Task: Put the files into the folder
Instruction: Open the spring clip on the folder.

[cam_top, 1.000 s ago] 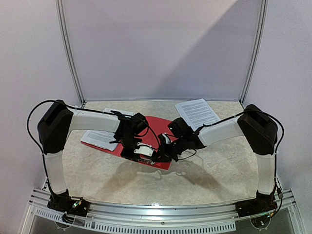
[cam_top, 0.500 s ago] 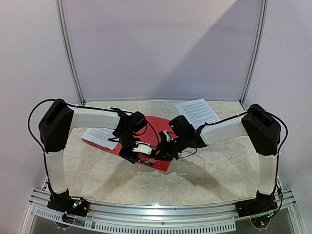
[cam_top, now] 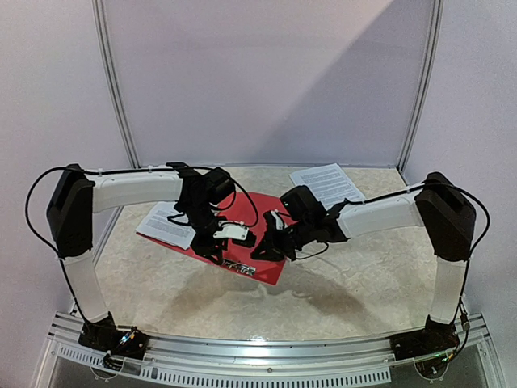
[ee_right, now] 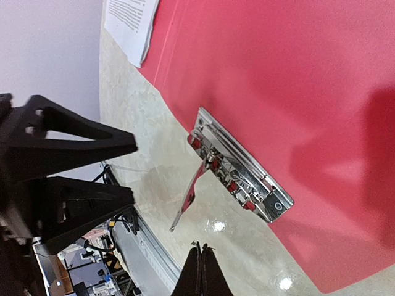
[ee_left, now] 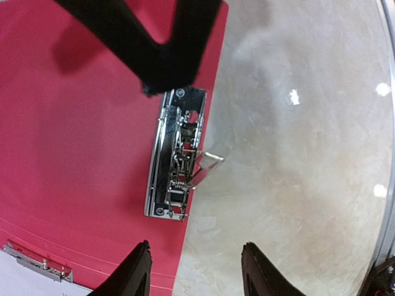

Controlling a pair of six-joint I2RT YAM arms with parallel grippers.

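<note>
The red folder (ee_left: 74, 154) lies open on the table (cam_top: 363, 275) with its clip lever (ee_left: 207, 165) raised and a printed sheet (cam_top: 325, 184) well apart at far right; the left gripper (ee_left: 197, 274), jaws apart and empty, or the closed, empty right gripper (ee_right: 200, 271) may knock the lever shut.

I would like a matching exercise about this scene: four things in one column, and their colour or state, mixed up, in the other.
Things:
1. folder
2. metal clip
3. left gripper
4. right gripper

Colour or state:
a. shut
b. red
c. silver
d. open

Pairs: 1-b, 2-c, 3-d, 4-a
</note>
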